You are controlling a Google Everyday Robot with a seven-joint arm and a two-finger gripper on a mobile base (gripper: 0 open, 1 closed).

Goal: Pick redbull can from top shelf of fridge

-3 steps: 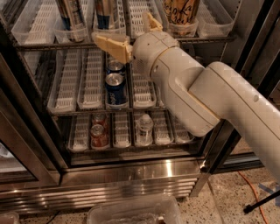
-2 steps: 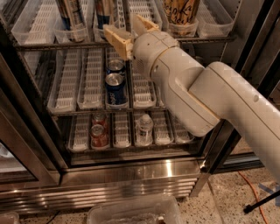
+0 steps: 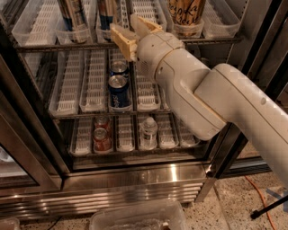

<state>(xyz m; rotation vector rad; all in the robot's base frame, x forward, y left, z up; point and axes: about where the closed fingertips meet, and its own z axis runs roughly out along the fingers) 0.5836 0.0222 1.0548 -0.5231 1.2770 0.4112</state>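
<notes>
The fridge (image 3: pixel 135 175) stands open, with white slotted lane trays on its wire racks. On the top shelf (image 3: pixel 54 46) stand two tall slim cans. The redbull can (image 3: pixel 106 11) shows blue and silver panels; the second slim can (image 3: pixel 73 15) stands in the lane to its left. My gripper (image 3: pixel 131 30) is open and empty. It is at the front edge of the top shelf, just right of the redbull can, with tan fingers (image 3: pixel 120 39) pointing into the fridge. The can tops are cut off by the frame.
A wide tan can with black script (image 3: pixel 186 11) stands on the top shelf, right of the gripper. Blue Pepsi cans (image 3: pixel 119 90) are on the middle rack. Red cans (image 3: pixel 102 139) and a water bottle (image 3: pixel 147 130) are on the lower rack. A clear tub (image 3: pixel 135 218) and an orange cable (image 3: pixel 258 193) lie on the floor.
The gripper has stayed at the front edge of the top shelf. The cans have not moved.
</notes>
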